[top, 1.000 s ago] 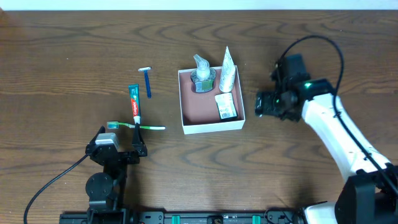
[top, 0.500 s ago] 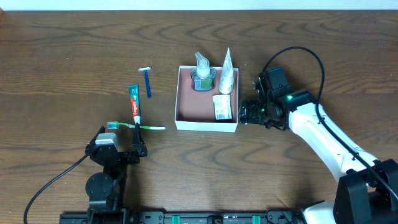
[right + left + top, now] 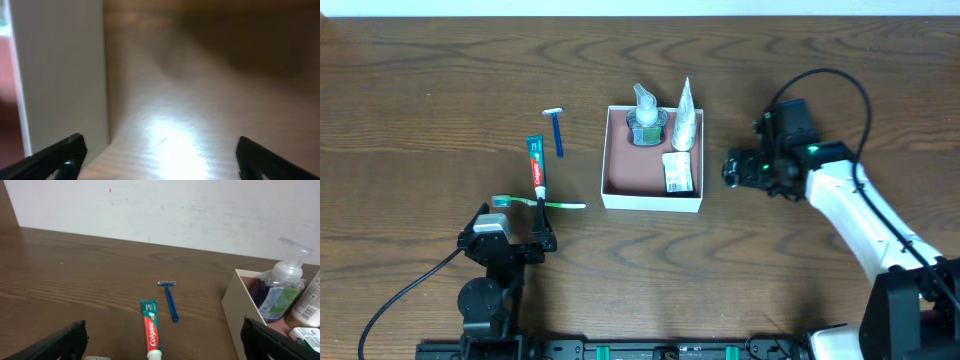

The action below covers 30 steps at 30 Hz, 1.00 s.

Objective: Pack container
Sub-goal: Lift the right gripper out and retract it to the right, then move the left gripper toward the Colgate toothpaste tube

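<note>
The container (image 3: 650, 202), a white-walled box with a pinkish inside, sits at the table's middle. It holds a pump bottle (image 3: 645, 122), a white tube (image 3: 686, 122) and a small labelled packet (image 3: 679, 172). To its left on the table lie a blue razor (image 3: 557, 130), a toothpaste tube (image 3: 536, 165) and a green toothbrush (image 3: 542, 204). My right gripper (image 3: 728, 170) is open and empty just right of the container's right wall (image 3: 60, 75), apart from it. My left gripper (image 3: 515, 235) is open and empty, just short of the toothbrush, facing the toothpaste (image 3: 151, 335).
The left wrist view shows the razor (image 3: 170, 302), the container's far left corner (image 3: 235, 305) and the pump bottle (image 3: 280, 287) in front of a white wall. Bare wood lies between my right fingers (image 3: 160, 160).
The container was askew and now sits square, shifted slightly left. My right gripper came in against its right wall, then drew back to the right. The left arm has not moved.
</note>
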Each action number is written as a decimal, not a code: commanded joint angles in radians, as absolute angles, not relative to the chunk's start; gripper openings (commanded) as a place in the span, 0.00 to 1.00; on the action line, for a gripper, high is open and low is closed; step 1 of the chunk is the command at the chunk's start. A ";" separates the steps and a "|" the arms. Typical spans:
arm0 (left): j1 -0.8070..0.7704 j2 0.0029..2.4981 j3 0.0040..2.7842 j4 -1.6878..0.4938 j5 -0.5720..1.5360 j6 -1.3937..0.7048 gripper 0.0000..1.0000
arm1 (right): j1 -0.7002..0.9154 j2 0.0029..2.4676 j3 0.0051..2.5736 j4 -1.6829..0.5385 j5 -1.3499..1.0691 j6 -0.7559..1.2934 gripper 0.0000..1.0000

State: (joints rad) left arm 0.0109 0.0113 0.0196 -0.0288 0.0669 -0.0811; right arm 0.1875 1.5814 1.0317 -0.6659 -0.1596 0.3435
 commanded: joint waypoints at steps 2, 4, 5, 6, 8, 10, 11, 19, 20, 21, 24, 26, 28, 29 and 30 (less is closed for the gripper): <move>0.008 0.012 0.004 -0.063 0.068 -0.118 0.98 | 0.075 1.586 1.027 -0.632 -0.153 0.282 0.99; 0.008 0.012 0.004 -0.063 0.072 -0.199 0.98 | 0.027 1.586 1.027 -0.624 -0.154 0.282 0.99; 0.008 0.012 0.004 -0.063 0.072 -0.252 0.98 | 0.000 1.586 1.027 -0.625 -0.153 0.279 0.99; 0.008 0.012 0.004 -0.063 0.072 -0.296 0.98 | -0.022 1.586 1.027 -0.629 -0.154 0.279 0.99; 0.008 0.012 0.004 -0.063 0.071 -0.339 0.98 | -0.060 1.586 1.027 -0.645 -0.159 0.278 0.99; 0.008 0.012 0.004 -0.056 0.071 -0.347 0.98 | -0.089 1.586 1.027 -0.667 -0.161 0.262 0.99; 0.008 0.012 0.004 -0.049 0.071 -0.347 0.98 | -0.097 1.586 1.027 -0.677 -0.161 0.252 0.99; 0.008 0.015 0.013 -0.037 0.071 -0.406 0.98 | -0.109 1.586 1.027 -0.692 -0.120 0.238 0.99; 0.008 0.021 0.020 -0.037 0.071 -0.406 0.98 | -0.109 1.586 1.027 -0.692 -0.120 0.238 0.99; 0.008 0.029 0.028 -0.037 0.070 -0.406 0.98 | -0.109 1.586 1.027 -0.692 -0.120 0.238 0.99; 0.009 0.071 0.065 -0.037 0.049 -0.405 0.98 | -0.109 1.586 1.027 -0.692 -0.120 0.238 0.99; 0.014 0.119 0.100 -0.037 0.030 -0.404 0.98 | -0.109 1.586 1.027 -0.692 -0.120 0.238 0.99; 0.024 0.178 0.141 -0.037 0.022 -0.401 0.98 | -0.109 1.586 1.027 -0.692 -0.120 0.238 0.99; 0.031 0.214 0.165 -0.037 0.021 -0.401 0.98 | -0.109 1.586 1.027 -0.692 -0.120 0.238 0.99; 0.038 0.253 0.191 -0.037 0.021 -0.401 0.98 | -0.109 1.586 1.027 -0.692 -0.120 0.238 0.99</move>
State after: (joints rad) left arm 0.0208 0.1841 0.1070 -0.0441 0.0448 -0.3939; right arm -0.1024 1.5814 1.0313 -0.6914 -0.1303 0.2516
